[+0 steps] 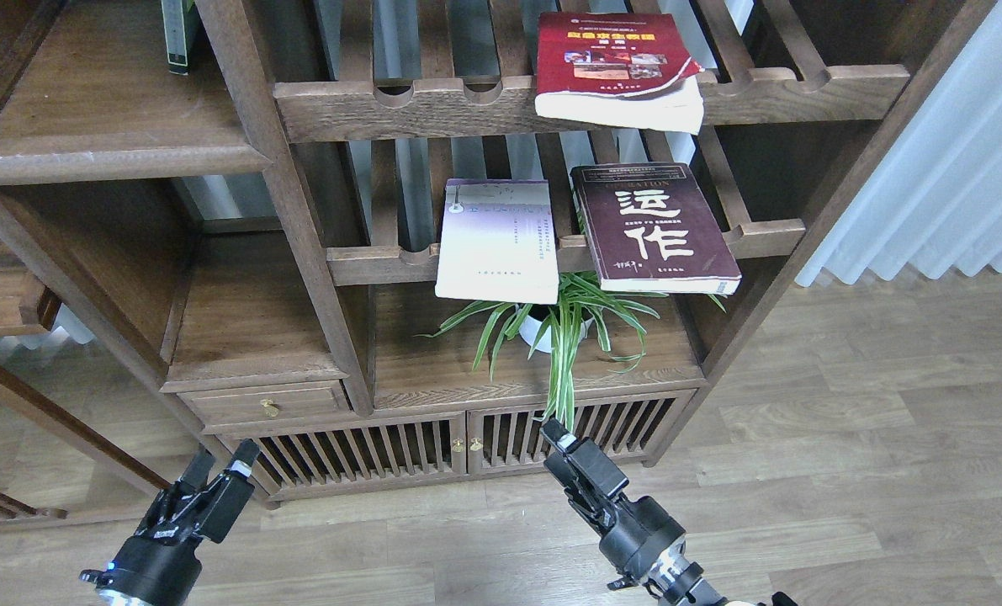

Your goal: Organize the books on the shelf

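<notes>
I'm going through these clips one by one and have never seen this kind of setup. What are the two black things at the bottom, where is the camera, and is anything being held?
The single picture comes from the robot's own head, looking forward and down at a wooden shelving unit. The two black things are its arms, each ending in a two-finger pincer: the left pincer, fingers apart, and the right pincer, too end-on to judge. Neither holds anything.

Three books lie flat on slatted racks: a red book on the upper rack, a pale lavender book and a maroon book on the lower one. A potted plant stands beneath. The solid shelf at upper left holds one thin upright book at its back.
</notes>
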